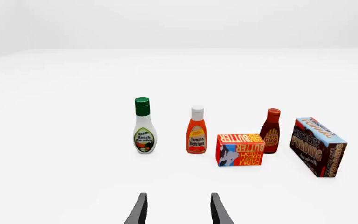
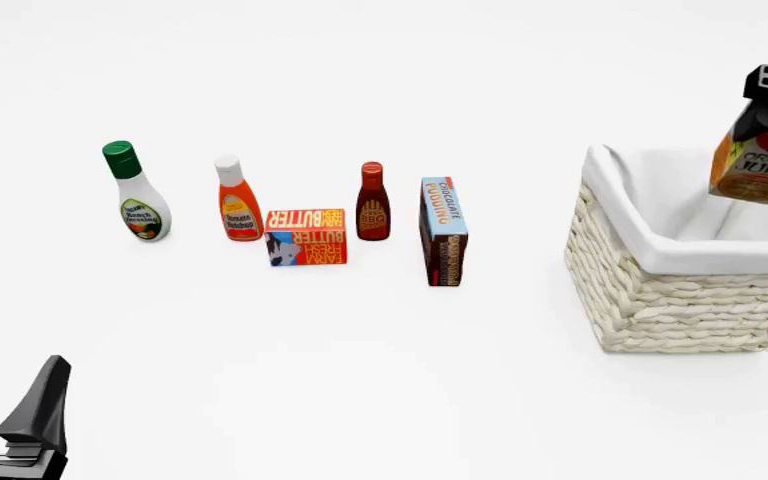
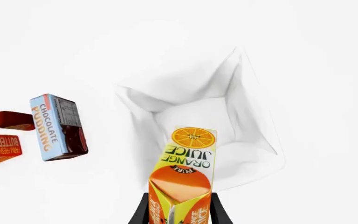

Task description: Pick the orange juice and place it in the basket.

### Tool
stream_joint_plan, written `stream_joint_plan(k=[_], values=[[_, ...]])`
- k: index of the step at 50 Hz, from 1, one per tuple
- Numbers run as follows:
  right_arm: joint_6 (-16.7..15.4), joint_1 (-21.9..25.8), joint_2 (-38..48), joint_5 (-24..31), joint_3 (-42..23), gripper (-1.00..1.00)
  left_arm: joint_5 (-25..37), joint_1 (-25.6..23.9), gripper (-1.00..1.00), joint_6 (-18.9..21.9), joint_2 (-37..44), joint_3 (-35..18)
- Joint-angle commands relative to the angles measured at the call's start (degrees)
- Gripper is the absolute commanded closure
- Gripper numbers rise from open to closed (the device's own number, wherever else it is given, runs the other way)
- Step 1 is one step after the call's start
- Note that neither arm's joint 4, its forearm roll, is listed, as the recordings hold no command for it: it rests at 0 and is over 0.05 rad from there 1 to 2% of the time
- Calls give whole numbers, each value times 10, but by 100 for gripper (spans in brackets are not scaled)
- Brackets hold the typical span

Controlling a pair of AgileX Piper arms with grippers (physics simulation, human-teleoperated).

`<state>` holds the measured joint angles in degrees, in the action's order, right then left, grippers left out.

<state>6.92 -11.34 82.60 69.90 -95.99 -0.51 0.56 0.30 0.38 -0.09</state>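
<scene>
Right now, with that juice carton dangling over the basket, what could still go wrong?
1. The orange and yellow gable-top juice carton hangs tilted in the right gripper, so on release it may tumble and land on its side.
2. In the front view it hangs over the far right part of the big cream wicker basket, so it could catch the white cloth lining near the rim.

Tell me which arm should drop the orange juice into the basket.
Right. Its hand already holds the orange juice above the basket; the left hand is empty, far away.
</scene>
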Motion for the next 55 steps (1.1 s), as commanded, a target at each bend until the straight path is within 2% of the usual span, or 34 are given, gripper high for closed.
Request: stream_joint_plan(k=[1, 4, 13, 15, 25, 38, 40, 43, 55], values=[[8, -13, 12, 0, 4, 100, 1, 0, -100, -1, 0, 0], [16, -7, 13, 0, 8, 100, 1, 0, -100, -1, 0, 0], [14, -16, 22, 0, 12, 100, 1, 0, -100, -1, 0, 0], [4, -24, 25, 0, 10, 100, 1, 0, -100, -1, 0, 0], [16, -15, 36, -9, 9, 100, 1, 0, -100, -1, 0, 0], [11, -24, 43, -41, 33, 100, 1, 0, -100, -1, 0, 0], [21, -18, 42, -50, 41, 100, 1, 0, -100, -1, 0, 0], [16, -23, 44, -62, 52, 100, 1, 0, -100, -1, 0, 0], [24, -20, 62, -99, 80, 100, 1, 0, -100, -1, 0, 0]])
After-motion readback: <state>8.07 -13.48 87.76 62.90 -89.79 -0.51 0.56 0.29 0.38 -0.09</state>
